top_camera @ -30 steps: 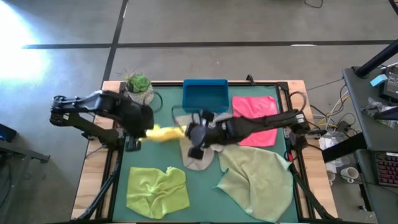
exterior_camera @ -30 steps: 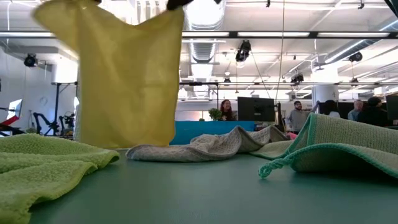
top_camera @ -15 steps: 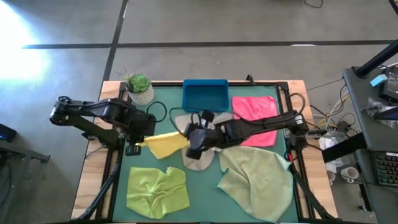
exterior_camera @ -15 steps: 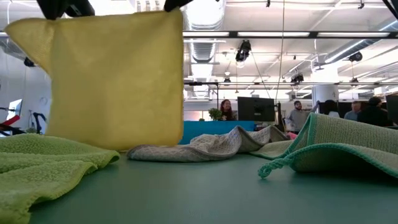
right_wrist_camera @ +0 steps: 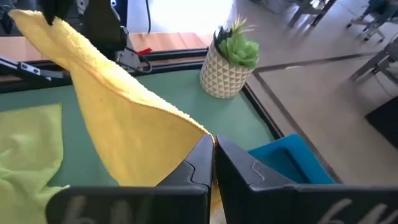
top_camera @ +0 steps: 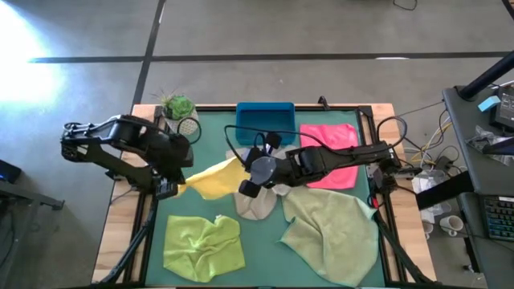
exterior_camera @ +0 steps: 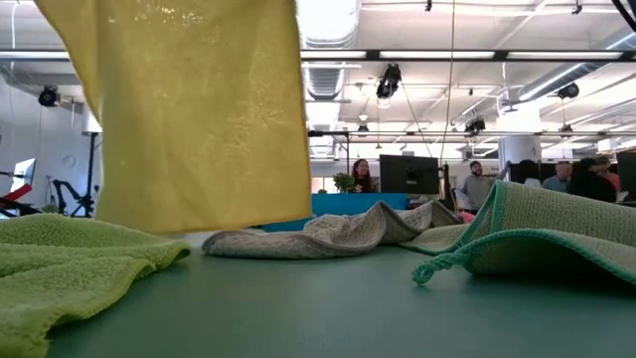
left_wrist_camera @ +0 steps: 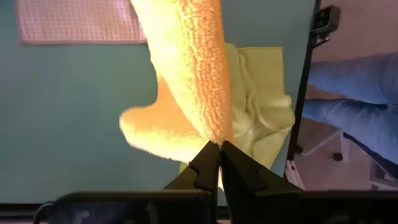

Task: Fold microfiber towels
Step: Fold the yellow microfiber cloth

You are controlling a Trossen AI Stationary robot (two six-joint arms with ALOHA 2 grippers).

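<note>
The left claw point(top_camera: 178, 178) is pinched tight on one corner of the yellow towel point(top_camera: 210, 178), and the right claw point(top_camera: 245, 164) is clamped on another, so the cloth hangs stretched between them, left of centre in the overhead picture and clear of the bench point(top_camera: 261, 249). From bench level it drops like a curtain in the upper left of the frame, its lower edge just above the surface.

By my reckoning the job has hardly begun. The lime green towel point(top_camera: 203, 245) lies crumpled at the lower left, the light grey towel point(top_camera: 259, 207) is rumpled in the middle beneath the right arm, and the large sage green towel point(top_camera: 331, 233) sprawls at the lower right with an edge turned over. Only the pink towel point(top_camera: 331, 149), upper right, lies flat, and whether it is folded I cannot tell.

A blue tray point(top_camera: 264, 123) sits at the top centre, a potted plant point(top_camera: 179, 111) at the upper left. The grey towel crowds the free patch of bench below the yellow one.
</note>
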